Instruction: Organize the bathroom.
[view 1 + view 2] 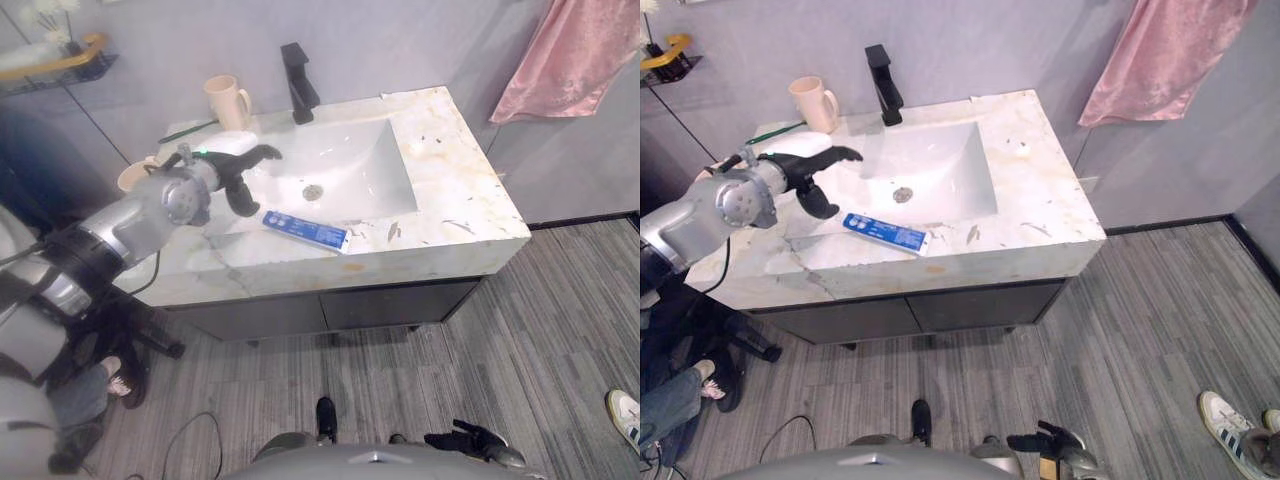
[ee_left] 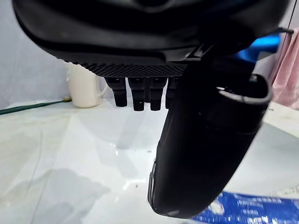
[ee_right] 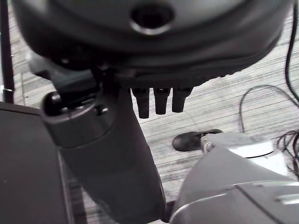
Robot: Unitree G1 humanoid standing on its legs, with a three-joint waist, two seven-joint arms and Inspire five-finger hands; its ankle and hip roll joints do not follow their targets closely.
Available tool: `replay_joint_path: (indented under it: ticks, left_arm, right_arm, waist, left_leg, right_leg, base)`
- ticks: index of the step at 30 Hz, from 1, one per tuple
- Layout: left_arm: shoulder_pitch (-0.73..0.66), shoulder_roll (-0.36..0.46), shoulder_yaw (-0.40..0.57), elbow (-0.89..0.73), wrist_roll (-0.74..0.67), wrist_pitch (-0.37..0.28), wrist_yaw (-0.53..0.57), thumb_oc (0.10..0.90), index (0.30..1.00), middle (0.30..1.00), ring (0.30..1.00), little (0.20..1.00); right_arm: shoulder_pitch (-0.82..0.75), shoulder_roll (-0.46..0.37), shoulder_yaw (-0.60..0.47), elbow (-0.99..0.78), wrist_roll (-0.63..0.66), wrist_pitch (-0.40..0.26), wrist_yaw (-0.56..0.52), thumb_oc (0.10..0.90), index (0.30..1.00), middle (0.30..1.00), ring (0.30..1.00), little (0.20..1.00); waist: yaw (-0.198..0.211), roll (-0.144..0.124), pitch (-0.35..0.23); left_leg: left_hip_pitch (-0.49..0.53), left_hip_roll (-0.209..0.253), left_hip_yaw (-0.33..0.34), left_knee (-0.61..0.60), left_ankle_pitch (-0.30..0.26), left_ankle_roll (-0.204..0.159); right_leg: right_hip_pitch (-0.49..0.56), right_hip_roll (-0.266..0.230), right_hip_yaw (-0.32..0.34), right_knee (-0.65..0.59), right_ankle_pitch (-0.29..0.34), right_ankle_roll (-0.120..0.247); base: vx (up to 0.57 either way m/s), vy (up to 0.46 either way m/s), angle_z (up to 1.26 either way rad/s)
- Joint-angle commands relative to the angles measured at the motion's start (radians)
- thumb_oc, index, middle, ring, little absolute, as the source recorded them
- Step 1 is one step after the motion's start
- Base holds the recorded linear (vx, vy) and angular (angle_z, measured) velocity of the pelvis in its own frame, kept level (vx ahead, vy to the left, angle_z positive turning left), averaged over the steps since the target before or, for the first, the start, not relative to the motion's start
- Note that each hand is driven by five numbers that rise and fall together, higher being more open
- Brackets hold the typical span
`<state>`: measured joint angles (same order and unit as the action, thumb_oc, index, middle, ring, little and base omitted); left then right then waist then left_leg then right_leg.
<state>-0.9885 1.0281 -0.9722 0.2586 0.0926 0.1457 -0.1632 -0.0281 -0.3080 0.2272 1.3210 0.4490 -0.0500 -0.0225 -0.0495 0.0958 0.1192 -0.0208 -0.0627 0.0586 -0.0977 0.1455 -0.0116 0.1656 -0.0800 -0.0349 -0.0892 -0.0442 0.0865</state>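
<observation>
A blue toothpaste tube (image 1: pixel 305 230) lies flat on the marble counter (image 1: pixel 460 200), at the front edge of the white sink basin (image 1: pixel 340 160). My left hand (image 1: pixel 232 168) hovers open just left of the basin, fingers stretched toward it and thumb (image 2: pixel 201 154) pointing down near the tube (image 2: pixel 252 207). A cream mug (image 1: pixel 227 100) stands at the back left, with a green toothbrush (image 1: pixel 190 128) lying beside it. The back of my left hand is white. My right hand (image 1: pixel 465 440) hangs open low above the floor, holding nothing.
A black faucet (image 1: pixel 297 82) rises behind the basin. A pink towel (image 1: pixel 570 55) hangs on the wall at right. A second cream cup (image 1: pixel 133 176) sits at the counter's left end. A wall shelf (image 1: pixel 60 62) is at upper left. A person's shoe (image 1: pixel 625 415) stands at lower right.
</observation>
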Motion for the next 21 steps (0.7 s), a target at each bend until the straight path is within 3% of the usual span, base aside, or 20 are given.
replay_joint_path:
  ticks: [1, 5, 12, 21]
  left_arm:
    - [-0.157, 0.023, 0.066, 0.066, 0.084, -0.019, 0.003, 0.8, 0.9, 0.9, 0.9, 0.9]
    - [-0.17, 0.01, 0.044, 0.059, 0.125, 0.002, -0.041, 0.8, 0.9, 0.9, 0.9, 0.9]
    - [-0.161, -0.011, 0.024, 0.103, 0.189, -0.038, -0.037, 0.8, 0.9, 0.9, 0.9, 0.9]
    - [-0.015, -0.104, 0.06, 0.176, 0.352, -0.079, -0.086, 0.8, 0.9, 0.9, 0.9, 0.9]
  right_arm:
    - [0.011, -0.051, -0.003, -0.024, 0.008, -0.008, -0.016, 0.8, 0.9, 0.9, 0.9, 0.9]
    - [0.009, -0.046, -0.005, -0.008, -0.003, -0.007, -0.019, 0.8, 0.9, 0.9, 0.9, 0.9]
    - [-0.011, -0.041, 0.011, 0.002, 0.0, -0.005, -0.008, 0.8, 0.9, 0.9, 0.9, 0.9]
    - [-0.045, -0.043, 0.018, -0.003, 0.025, 0.01, -0.028, 0.8, 0.9, 0.9, 0.9, 0.9]
  waist:
    - [0.005, 0.012, -0.046]
    - [0.007, 0.014, -0.053]
    - [0.018, 0.013, -0.057]
    - [0.023, 0.016, -0.051]
  left_leg:
    - [-0.016, 0.015, -0.032, 0.01, -0.026, -0.019]
    - [-0.013, 0.009, -0.04, 0.01, -0.033, -0.014]
    - [-0.008, 0.002, -0.058, 0.01, -0.038, -0.01]
    - [-0.022, 0.01, -0.058, 0.01, -0.027, -0.016]
  right_leg:
    - [-0.062, 0.055, -0.074, 0.002, 0.082, -0.007]
    - [-0.063, 0.053, -0.082, 0.002, 0.081, -0.006]
    - [-0.061, 0.053, -0.095, 0.002, 0.078, -0.01]
    - [-0.067, 0.053, -0.104, 0.002, 0.082, -0.012]
  base:
    - [0.0, 0.0, 0.0]
    - [-0.02, -0.001, 0.03]
    - [-0.05, -0.017, 0.06]
    - [-0.04, -0.005, 0.06]
